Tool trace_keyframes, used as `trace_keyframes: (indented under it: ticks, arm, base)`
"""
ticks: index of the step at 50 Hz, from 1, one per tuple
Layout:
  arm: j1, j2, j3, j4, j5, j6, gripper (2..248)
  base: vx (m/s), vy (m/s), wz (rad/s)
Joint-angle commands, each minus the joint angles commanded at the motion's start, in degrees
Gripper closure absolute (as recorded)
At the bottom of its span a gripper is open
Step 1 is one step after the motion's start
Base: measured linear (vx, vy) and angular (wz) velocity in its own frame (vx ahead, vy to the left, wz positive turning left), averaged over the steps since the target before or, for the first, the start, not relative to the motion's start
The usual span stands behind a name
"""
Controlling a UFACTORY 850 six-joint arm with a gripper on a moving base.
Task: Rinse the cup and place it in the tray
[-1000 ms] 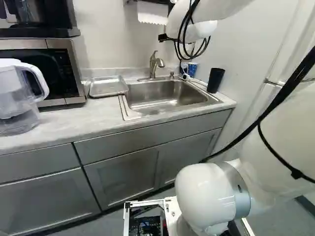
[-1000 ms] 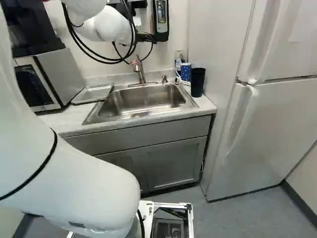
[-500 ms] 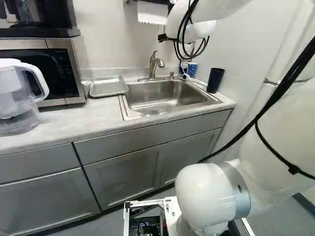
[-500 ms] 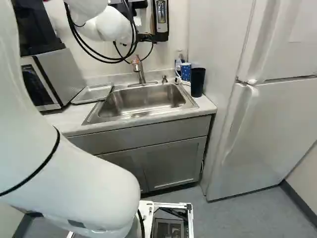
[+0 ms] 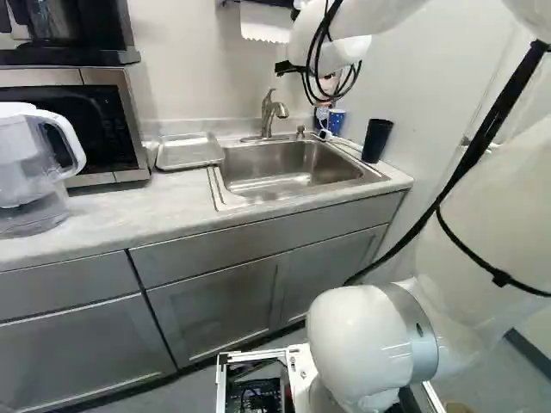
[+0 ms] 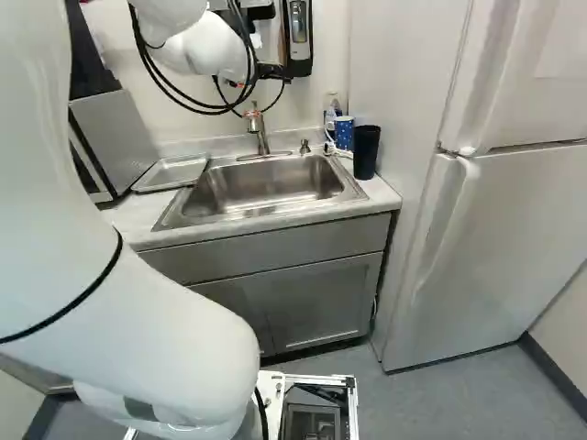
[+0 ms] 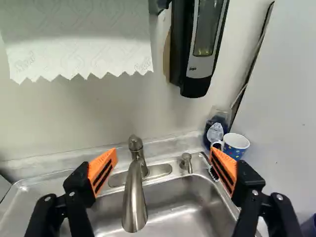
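Refrigerator [image 6: 514,247], white, stands at the right of the right base view, doors closed. Grey base cabinet [image 6: 321,302] runs beside it under a pale counter [image 5: 129,206]. White arm [image 6: 156,339] rises at the foot of both base views and reaches over toward the sink [image 6: 261,188], a steel basin set in the counter. Microwave [image 5: 129,129] sits on the counter at the left of the left base view, with a clear pitcher [image 5: 26,172] near its front. Metal tray [image 5: 189,153] lies flat on the counter, between microwave and sink.

Paper towel [image 7: 79,39] hangs on the wall ahead of the gripper [image 6: 268,70]; a soap dispenser [image 7: 203,49] is mounted near it. Gripper found wide open, its 2 orange pads [image 7: 102,170] well apart, and it has hold of nothing. Faucet [image 7: 134,197] shows in the gap between the 2 fingers.

Dark tumbler [image 6: 365,151] stands upright on the counter beside the sink. Blue dotted cup [image 7: 236,142] stands upright near the sink's back corner, beyond 1 finger and partly covered by it in the wrist view. Bottle [image 7: 216,131] stands just behind that cup.
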Motion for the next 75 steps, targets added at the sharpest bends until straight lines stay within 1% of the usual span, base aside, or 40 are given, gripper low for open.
trace_keyframes:
  ticks: [38,75]
  arm:
    - [0.41,-4.06,-3.88,0.00,-5.12,0.00,3]
    - [0.61,-8.84,-8.62,0.00,-9.60,0.00,3]
  base:
    - [0.000,0.000,0.000]
    - [0.000,0.000,0.000]
